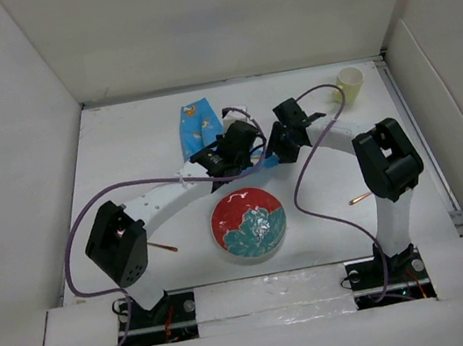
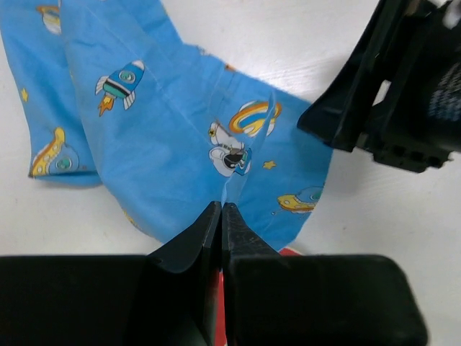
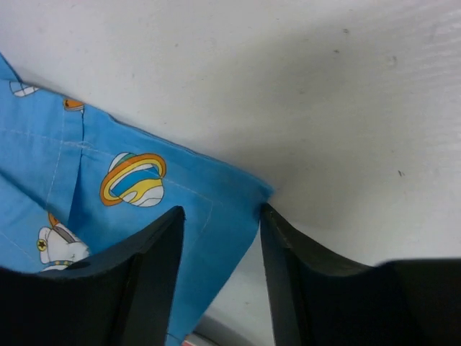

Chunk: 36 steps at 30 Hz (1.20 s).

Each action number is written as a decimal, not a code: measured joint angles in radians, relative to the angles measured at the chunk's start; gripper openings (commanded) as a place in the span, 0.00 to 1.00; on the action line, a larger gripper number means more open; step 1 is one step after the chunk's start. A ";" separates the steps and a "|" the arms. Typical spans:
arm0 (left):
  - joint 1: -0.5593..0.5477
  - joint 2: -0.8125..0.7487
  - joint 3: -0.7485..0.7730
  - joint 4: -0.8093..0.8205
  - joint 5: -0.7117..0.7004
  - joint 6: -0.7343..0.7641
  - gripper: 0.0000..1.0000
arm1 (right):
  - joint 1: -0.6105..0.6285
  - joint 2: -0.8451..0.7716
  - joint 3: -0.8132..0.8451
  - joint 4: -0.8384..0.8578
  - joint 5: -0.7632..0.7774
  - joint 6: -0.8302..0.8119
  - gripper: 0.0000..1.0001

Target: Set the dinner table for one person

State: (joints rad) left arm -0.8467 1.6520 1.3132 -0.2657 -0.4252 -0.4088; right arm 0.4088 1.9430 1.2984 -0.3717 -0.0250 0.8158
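A blue placemat (image 1: pixel 199 125) printed with rockets and planets lies crumpled on the white dinner table (image 1: pixel 129 146), behind the plate. My left gripper (image 2: pixel 221 207) is shut, pinching a raised fold of the placemat (image 2: pixel 166 144); from above it (image 1: pixel 252 145) sits over the cloth's near end. Just right of it, my right gripper (image 1: pixel 275 155) is open. Its jaws stand either side of a corner of the placemat (image 3: pixel 216 194), the right fingertip (image 3: pixel 268 213) at the cloth's edge. A red and teal plate (image 1: pixel 249 223) rests at the front centre.
A pale yellow cup (image 1: pixel 351 82) stands at the far right corner. One thin brown utensil (image 1: pixel 164 247) lies left of the plate, another (image 1: pixel 360 198) to its right. White walls enclose the table, and purple cables loop off both arms.
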 measured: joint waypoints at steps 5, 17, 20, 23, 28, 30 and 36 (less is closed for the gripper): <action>0.000 -0.036 -0.082 -0.010 -0.024 -0.088 0.00 | 0.012 -0.007 -0.003 -0.014 0.044 0.002 0.38; 0.074 -0.242 -0.321 0.040 0.033 -0.248 0.00 | 0.038 0.003 -0.010 -0.017 -0.058 0.000 0.00; 0.152 -0.223 -0.251 0.039 0.075 -0.224 0.00 | 0.039 0.003 0.056 -0.039 -0.103 0.000 0.00; 0.240 -0.135 -0.025 0.026 0.123 -0.172 0.00 | 0.039 0.003 0.278 -0.093 -0.120 0.000 0.00; 0.333 0.129 0.692 -0.003 0.197 -0.097 0.00 | 0.039 0.008 0.889 -0.099 -0.130 0.002 0.00; 0.344 0.225 0.990 0.018 0.240 -0.096 0.00 | 0.039 0.002 1.121 -0.085 -0.129 0.002 0.00; 0.351 -0.067 0.820 0.246 0.277 -0.096 0.00 | 0.032 -0.266 1.110 0.026 -0.144 0.000 0.00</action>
State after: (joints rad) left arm -0.4953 1.5852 2.1334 -0.0196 -0.1482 -0.5045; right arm 0.4412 1.6768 2.4084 -0.3454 -0.1688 0.8162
